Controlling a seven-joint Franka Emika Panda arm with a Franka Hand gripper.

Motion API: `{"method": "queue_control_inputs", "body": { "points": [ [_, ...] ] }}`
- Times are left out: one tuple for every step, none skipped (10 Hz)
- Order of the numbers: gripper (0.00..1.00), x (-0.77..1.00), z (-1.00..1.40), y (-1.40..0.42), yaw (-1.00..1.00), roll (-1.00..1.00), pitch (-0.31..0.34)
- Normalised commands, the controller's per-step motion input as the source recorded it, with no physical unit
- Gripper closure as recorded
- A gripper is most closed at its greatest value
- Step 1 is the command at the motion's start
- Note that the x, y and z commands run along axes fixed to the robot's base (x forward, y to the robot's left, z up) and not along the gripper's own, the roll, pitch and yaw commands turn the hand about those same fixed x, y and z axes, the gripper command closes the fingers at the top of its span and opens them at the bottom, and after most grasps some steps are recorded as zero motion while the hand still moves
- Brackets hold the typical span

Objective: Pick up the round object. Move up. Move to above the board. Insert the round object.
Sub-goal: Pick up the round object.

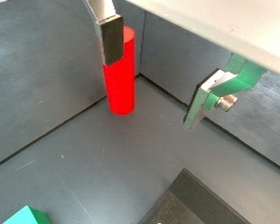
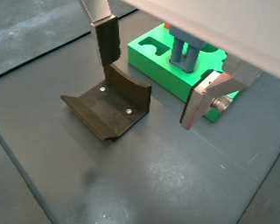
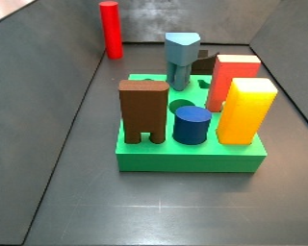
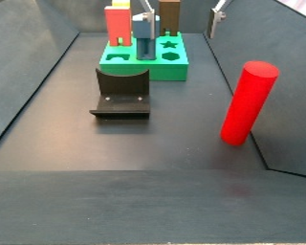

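The round object (image 1: 120, 77) is a tall red cylinder standing upright on the dark floor by a wall corner. It also shows in both side views (image 3: 111, 29) (image 4: 248, 100). The green board (image 2: 166, 68) lies apart from it and carries several coloured blocks in both side views (image 3: 189, 156) (image 4: 171, 67). My gripper (image 1: 157, 74) is open and empty and hangs above the floor, near the board and fixture (image 2: 154, 77). One finger (image 1: 109, 39) overlaps the cylinder's top in the picture; I cannot tell any contact. Both fingers show at the upper edge of a side view.
The dark fixture (image 2: 108, 107) stands on the floor beside the board, also in a side view (image 4: 121, 93). On the board stand a brown block (image 3: 142, 110), a short dark blue cylinder (image 3: 191, 125), a yellow block (image 3: 248, 110) and a red-orange block (image 3: 233, 77). Grey walls enclose the floor.
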Motion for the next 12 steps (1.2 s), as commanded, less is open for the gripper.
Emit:
{"method": "queue_control_inputs", "body": {
  "points": [
    [0.00,-0.43,-0.22,0.03,0.29,0.23,0.000],
    [0.00,-0.77,0.00,0.03,0.22,0.00,-0.010],
    [0.00,-1.00,-0.04,0.16,0.09,-0.06,-0.116],
    [0.00,-1.00,-0.01,0.28,0.03,-0.01,-0.084],
    [0.00,-1.00,-0.02,0.30,0.01,0.00,-0.076],
    [0.00,-1.00,-0.09,0.31,0.06,0.03,-0.064],
    [0.00,-1.00,-0.07,0.32,0.09,0.06,-0.067],
    [0.00,-0.97,-0.04,0.27,0.10,0.07,-0.047],
    [0.00,-0.89,0.00,0.26,0.11,0.04,-0.034],
    [0.00,-0.83,-0.01,0.28,0.10,0.04,-0.020],
    [0.00,-0.79,-0.06,0.28,0.07,0.03,-0.026],
    [0.00,-0.57,-0.12,0.27,0.01,0.04,-0.027]
  ]
}}
